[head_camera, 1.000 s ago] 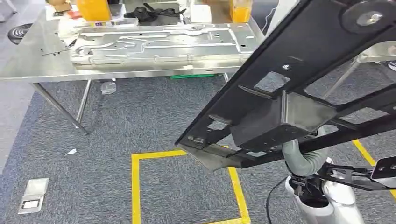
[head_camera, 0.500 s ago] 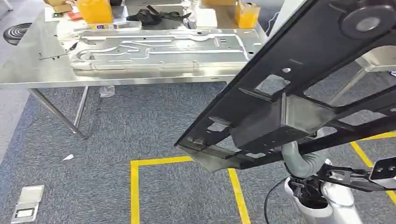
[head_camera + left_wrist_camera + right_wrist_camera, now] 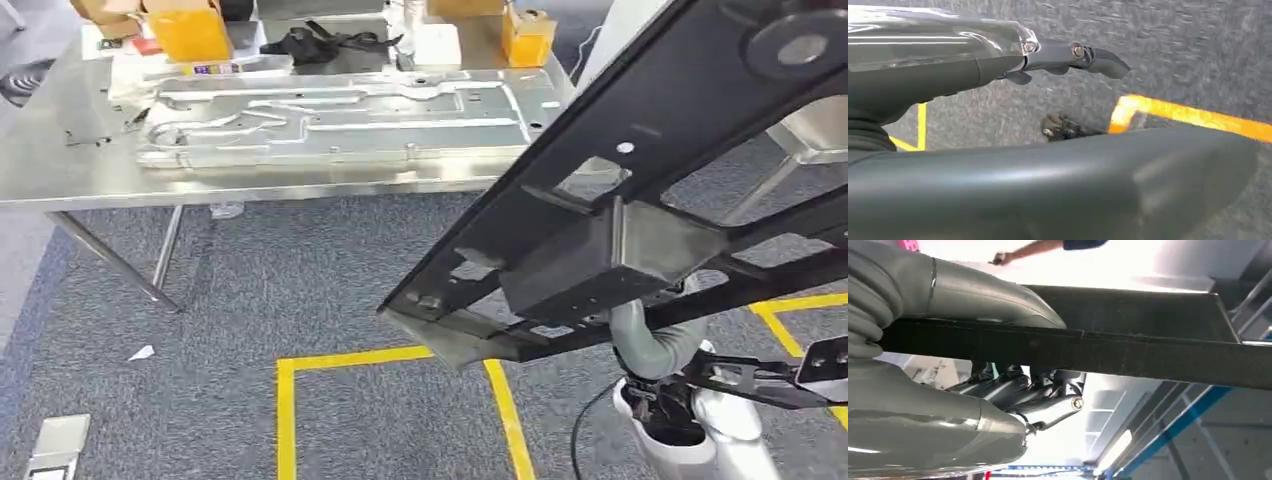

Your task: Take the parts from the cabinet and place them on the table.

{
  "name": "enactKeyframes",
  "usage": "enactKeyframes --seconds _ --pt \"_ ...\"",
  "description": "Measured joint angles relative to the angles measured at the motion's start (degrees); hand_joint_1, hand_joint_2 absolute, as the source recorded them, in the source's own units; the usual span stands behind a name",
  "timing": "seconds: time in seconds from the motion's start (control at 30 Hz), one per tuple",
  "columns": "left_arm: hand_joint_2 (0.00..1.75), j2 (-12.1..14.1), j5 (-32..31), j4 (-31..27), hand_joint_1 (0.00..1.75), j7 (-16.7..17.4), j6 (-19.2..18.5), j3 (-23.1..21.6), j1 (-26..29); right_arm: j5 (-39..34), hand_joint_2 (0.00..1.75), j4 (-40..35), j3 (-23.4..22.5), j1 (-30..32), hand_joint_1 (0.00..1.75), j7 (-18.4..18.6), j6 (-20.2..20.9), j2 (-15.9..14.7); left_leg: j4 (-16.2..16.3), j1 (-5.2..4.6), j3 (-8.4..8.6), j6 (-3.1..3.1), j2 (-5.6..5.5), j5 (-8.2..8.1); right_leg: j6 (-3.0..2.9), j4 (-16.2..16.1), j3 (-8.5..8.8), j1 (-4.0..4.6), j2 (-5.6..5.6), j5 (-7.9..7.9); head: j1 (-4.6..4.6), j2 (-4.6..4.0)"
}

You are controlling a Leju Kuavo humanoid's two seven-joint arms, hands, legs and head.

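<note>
Gripping the black frame (image 3: pixel 640 200) from below, my right hand (image 3: pixel 1033 390) carries it high on the right, the steel surface (image 3: pixel 90 170) far left ahead.

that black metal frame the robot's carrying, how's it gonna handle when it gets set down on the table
The black frame looks like rigid welded metal, so probably no flex. It is long and held by the right hand near one spot, so it may swing or tip. Its openings could snag the silver panel.
</note>
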Motion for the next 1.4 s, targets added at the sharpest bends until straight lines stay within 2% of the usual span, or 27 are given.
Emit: enactKeyframes --seconds 0.1,0.13,0.17,0.2,0.27,0.3,0.33,0.37,0.47,0.5,0.63,0.67,0.7,0.73,0.8,0.87,0.93,1.0,1.03,1.1,1.17,1.2,1.23,1.3,1.33,1.37,1.4 --pt "1.75 0.26 0.0 0.02 0.0 -0.02 0.15 0.0 -0.08 0.02 1.75 0.07 0.02 -0.21 1.75 0.09 0.04 0.15 11.84 0.13 -8.16 -0.82 0.02 -4.6 -0.18 -0.03 1.03 -0.07 0.01 -1.17 -0.06 0.0" --pt "1.75 0.28 0.0 0.04 0.0 0.0 0.15 0.0 0.11 0.02 1.75 0.09 0.02 -0.2 1.75 0.18 0.07 0.15 13.65 0.16 -10.08 -0.98 0.03 -5.6 -0.17 -0.03 1.48 -0.07 0.09 -1.59 -0.06 0.0" --pt "1.75 0.28 0.0 0.04 0.0 0.0 0.15 0.0 0.25 0.04 1.75 0.13 0.02 -0.21 1.75 0.24 0.11 0.15 13.12 0.25 -10.98 -1.08 0.04 -4.79 -0.06 -0.02 2.21 -0.09 0.22 -2.13 -0.06 0.0" --pt "1.75 0.28 0.0 0.04 0.0 0.0 0.13 0.0 0.26 0.07 1.75 0.18 0.02 -0.24 1.75 0.31 0.17 0.17 10.6 0.34 -10.72 -1.19 0.06 -2.69 0.08 -0.02 3.04 -0.14 0.25 -2.73 -0.06 0.0" --pt "1.75 0.33 0.0 0.04 0.0 0.0 0.15 0.0 0.31 0.11 1.75 0.35 0.04 -0.31 1.75 0.48 0.37 0.17 1.96 0.58 -8.83 -1.53 0.11 4.6 0.62 -0.01 4.92 -0.25 0.2 -4.12 -0.09 0.0" --pt "1.75 0.33 0.0 0.07 0.0 -0.02 0.15 0.0 0.39 0.11 1.75 0.48 0.07 -0.37 1.75 0.63 0.5 0.17 -0.46 0.68 -8.55 -1.39 0.17 7.25 0.96 0.02 5.43 -0.26 0.14 -4.73 -0.06 0.0" --pt "1.75 0.33 0.0 0.07 0.0 0.0 0.17 0.0 0.33 0.18 1.75 0.74 0.09 -0.49 1.75 0.81 0.65 0.15 -1.41 0.23 -8.71 -0.68 0.31 5.42 1.43 0.35 5.59 -0.12 0.34 -5.09 -0.13 0.0" --pt "1.75 0.33 0.0 0.07 0.0 0.02 0.17 0.0 0.33 0.2 1.75 0.83 0.13 -0.64 1.75 0.94 0.79 0.15 -0.92 0.13 -8.65 0.23 0.26 6.3 1.84 0.23 5.42 -0.07 0.32 -5.37 -0.04 0.0" --pt "1.75 0.31 0.0 0.07 0.0 -0.04 0.15 0.0 0.31 -0.2 1.75 1.07 0.55 -1.66 1.75 1.4 1.14 0.15 -1.27 0.35 -7.98 1.22 0.09 5.72 2.47 0.59 5.79 -0.21 0.28 -5.82 0.0 0.0" --pt "1.75 0.33 0.0 0.07 0.0 -0.11 0.09 0.0 0.25 -0.31 1.75 1.14 0.7 -2.25 1.75 1.53 1.14 0.15 -1.51 0.41 -7.37 1.56 0.07 5.48 2.83 2.74 5.02 -0.25 0.14 -5.91 0.15 0.0" --pt "1.75 0.33 0.0 0.07 0.0 -0.24 0.0 0.0 -0.03 -0.85 1.75 1.73 1.38 -3.25 1.75 1.75 1.55 0.15 -1.75 0.33 -5.82 2.04 0.01 4.12 3.5 18.38 -5.07 -0.6 0.11 -11.63 0.18 0.0" --pt "1.75 0.33 0.0 0.07 0.0 -0.31 0.0 0.0 0.03 -1.01 1.75 1.9 1.62 -3.29 1.75 1.84 1.66 0.15 -1.75 0.25 -5.27 2.03 -0.04 3.68 3.5 18.82 -6.24 -0.58 0.11 -11.34 0.18 0.0" --pt "1.75 0.33 0.0 0.07 0.0 -0.33 0.0 0.0 0.13 -1.07 1.75 2.01 1.75 -3.32 1.75 1.97 1.7 0.15 -1.75 0.11 -4.52 2.03 -0.11 3.16 3.36 16.82 -6.17 -0.54 0.11 -9.48 0.18 0.0" --pt "1.75 0.33 0.0 0.07 0.0 -0.33 0.02 0.0 0.13 -1.14 1.75 2.01 1.81 -3.33 1.75 1.97 1.75 0.15 -1.79 -0.1 -3.6 2.02 -0.19 2.57 3.04 12.52 -5.08 -0.37 0.12 -6.19 0.18 0.0" --pt "1.75 0.15 0.0 0.07 0.0 -0.35 -0.02 -0.09 0.17 -1.22 1.75 2.03 1.99 -3.56 1.75 1.97 1.77 0.13 -2.08 -0.08 -2.43 1.88 -0.25 1.57 1.19 3.12 -2.85 0.54 0.04 0.92 0.18 0.0" --pt "1.75 -0.13 -0.02 0.07 0.0 -0.37 0.07 -0.31 -0.1 -1.25 1.75 2.1 2.16 -3.54 1.75 1.88 1.84 0.07 -2.67 0.19 -2.22 1.22 -0.24 1.4 0.36 1.95 -2.34 0.94 0.26 0.05 0.13 0.0" --pt "1.75 -0.11 -0.02 0.07 0.0 -0.39 0.17 -0.55 0.01 -1.27 1.75 1.86 2.21 -3.01 1.75 1.09 1.84 -0.24 -2.96 0.26 -1.4 0.53 -0.07 1.84 0.08 0.71 -1.68 1.24 0.32 -0.15 0.09 0.0" --pt "1.75 -0.13 -0.02 0.07 0.0 -0.48 0.31 -0.83 -0.08 -1.46 1.75 1.38 1.97 -2.0 1.75 0.11 1.9 -0.63 -2.28 -0.02 -0.73 0.52 0.03 1.13 -0.03 -1.03 0.79 0.47 0.11 -0.08 0.13 0.0" --pt "1.75 -0.17 -0.02 0.07 0.0 -0.48 0.31 -1.01 -0.18 -1.55 1.75 1.25 1.84 -1.88 1.75 -0.26 2.1 -0.9 0.76 -0.06 -2.26 0.44 0.03 0.38 -0.25 -1.39 1.48 0.38 0.08 -0.25 0.04 0.0" --pt "1.75 0.0 0.0 0.11 0.0 -0.33 0.39 -1.27 -0.12 -1.75 1.75 1.05 1.31 -1.16 1.75 -0.74 2.54 -1.27 9.33 0.13 -7.8 -0.23 0.03 -2.64 -0.2 -1.39 2.13 0.29 0.05 -0.98 -0.02 0.0" --pt "1.75 0.13 0.0 0.15 0.0 0.24 0.7 -1.29 0.3 -1.92 1.75 1.03 0.54 -0.43 1.75 -0.83 2.95 -1.66 13.65 0.28 -11.7 -0.64 0.04 -4.42 -0.06 -1.35 3.06 0.16 0.2 -1.9 -0.02 0.0" --pt "1.75 0.2 0.0 0.15 0.0 0.59 0.79 -1.29 0.47 -1.97 1.75 1.03 0.28 -0.38 1.75 -0.83 2.99 -1.73 12.4 0.38 -11.97 -0.84 0.05 -3.17 0.11 -1.31 3.72 0.06 0.34 -2.41 -0.02 0.0" --pt "1.75 0.28 0.0 0.18 0.0 0.74 0.85 -1.29 0.56 -2.01 1.75 1.01 0.04 -0.44 1.75 -0.68 3.02 -1.75 8.78 0.56 -11.22 -1.09 0.06 -0.31 0.33 -1.26 4.58 -0.1 0.43 -3.08 -0.02 0.0" --pt "1.75 0.55 0.0 0.31 0.0 1.25 0.9 -1.27 0.66 -2.01 1.75 1.01 0.0 -0.74 1.75 0.16 3.02 -1.75 -0.21 1.0 -8.92 -1.61 0.12 7.29 0.98 -0.89 6.18 -0.28 0.49 -4.54 -0.02 0.0" --pt "1.75 0.57 0.0 0.31 0.0 1.58 0.9 -1.27 0.66 -1.99 1.75 1.03 0.0 -0.93 1.75 0.42 3.02 -1.75 -1.02 0.76 -8.97 -1.46 0.1 6.82 1.5 -0.41 6.59 -0.17 0.52 -5.2 0.0 0.0" --pt "1.75 0.61 0.0 0.33 0.0 1.86 0.92 -1.27 0.64 -1.99 1.75 1.07 0.0 -1.29 1.75 0.74 3.02 -1.75 -1.31 0.58 -8.81 -0.4 0.11 6.37 1.95 -0.33 6.17 -0.18 0.62 -5.51 -0.02 0.0" --pt "1.75 0.63 0.0 0.35 0.0 2.1 0.96 -1.25 0.77 -1.99 1.75 1.01 0.04 -1.49 1.75 1.0 3.02 -1.75 -0.99 0.41 -8.91 0.05 0.04 6.86 2.31 -0.28 6.1 -0.24 0.69 -5.82 0.02 0.0"
